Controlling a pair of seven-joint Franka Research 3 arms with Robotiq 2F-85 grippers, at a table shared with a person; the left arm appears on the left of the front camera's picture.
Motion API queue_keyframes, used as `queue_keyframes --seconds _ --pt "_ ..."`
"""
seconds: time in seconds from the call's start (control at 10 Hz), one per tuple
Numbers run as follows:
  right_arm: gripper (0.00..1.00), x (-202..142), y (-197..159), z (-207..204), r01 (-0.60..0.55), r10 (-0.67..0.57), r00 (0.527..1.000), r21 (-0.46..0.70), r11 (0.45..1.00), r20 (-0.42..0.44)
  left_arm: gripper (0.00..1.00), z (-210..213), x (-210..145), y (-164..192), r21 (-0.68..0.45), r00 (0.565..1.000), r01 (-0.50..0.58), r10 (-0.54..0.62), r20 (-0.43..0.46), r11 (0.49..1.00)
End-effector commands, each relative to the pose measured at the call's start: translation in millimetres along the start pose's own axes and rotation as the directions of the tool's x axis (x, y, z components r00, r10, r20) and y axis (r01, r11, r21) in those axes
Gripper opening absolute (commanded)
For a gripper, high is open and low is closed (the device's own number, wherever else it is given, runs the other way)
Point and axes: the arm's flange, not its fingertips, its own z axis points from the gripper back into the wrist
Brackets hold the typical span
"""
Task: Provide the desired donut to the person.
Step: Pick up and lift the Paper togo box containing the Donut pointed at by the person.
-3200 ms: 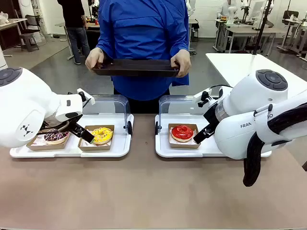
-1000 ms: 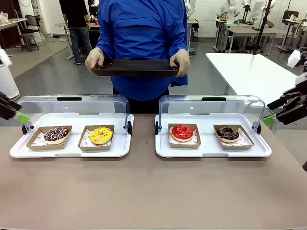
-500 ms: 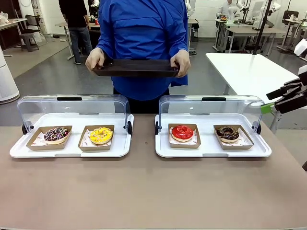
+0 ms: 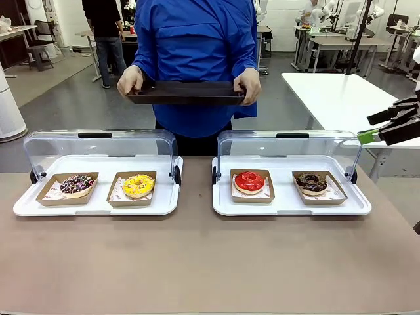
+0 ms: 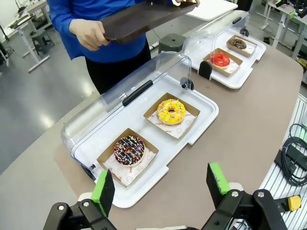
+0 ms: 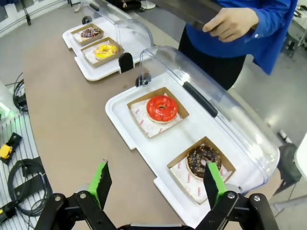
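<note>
The person (image 4: 193, 46) in a bright blue jacket stands at the far side, holding a dark tray (image 4: 187, 92) in both hands. Four donuts lie in cardboard boxes: a sprinkled chocolate one (image 4: 77, 184), a yellow one (image 4: 138, 185), a red one (image 4: 249, 181) and a dark chocolate one (image 4: 311, 182). My right gripper (image 4: 365, 128) hangs open at the far right, above and beside the right case. In the right wrist view it (image 6: 157, 184) looks down on the red donut (image 6: 162, 108). My left gripper (image 5: 160, 184) is open, high above the sprinkled donut (image 5: 128, 150) and yellow donut (image 5: 171, 111).
Two white display trays (image 4: 26, 209) (image 4: 357, 209) sit side by side, their clear domed lids (image 4: 98, 141) (image 4: 289, 141) swung open toward the person. The brown table (image 4: 197, 262) spreads in front of them. Cables (image 6: 24, 184) lie off the table edge.
Both arms have pulled back from over the trays. The left arm left the front view, and the right gripper rose and drew out to the right edge. The person holds still.
</note>
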Motion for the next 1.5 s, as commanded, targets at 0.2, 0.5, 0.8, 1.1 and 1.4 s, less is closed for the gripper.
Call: queue_keyframes --seconds 0.2,0.5,0.8,1.1,1.4 --pt "1.00 -1.1 7.9 -10.9 -0.026 0.026 0.999 -0.004 1.000 0.020 1.00 -56.8 -101.0 -90.4 0.017 0.998 0.034 -0.034 0.045 0.999" --pt "1.00 3.0 2.5 -2.0 -0.011 0.011 1.000 0.002 1.000 -0.006 1.00 2.9 -3.3 2.8 0.001 1.000 0.006 -0.006 0.011 1.000" --pt "1.00 3.0 2.5 -2.0 -0.011 0.011 1.000 0.002 1.000 -0.006 1.00 2.9 -3.3 2.8 0.001 1.000 0.006 -0.006 0.011 1.000" --pt "1.00 3.0 2.5 -2.0 -0.011 0.011 1.000 0.002 1.000 -0.006 1.00 2.9 -3.3 2.8 0.001 1.000 0.006 -0.006 0.011 1.000" --pt "1.00 3.0 2.5 -2.0 -0.011 0.011 1.000 0.002 1.000 -0.006 1.00 2.9 -3.3 2.8 0.001 1.000 0.006 -0.006 0.011 1.000"
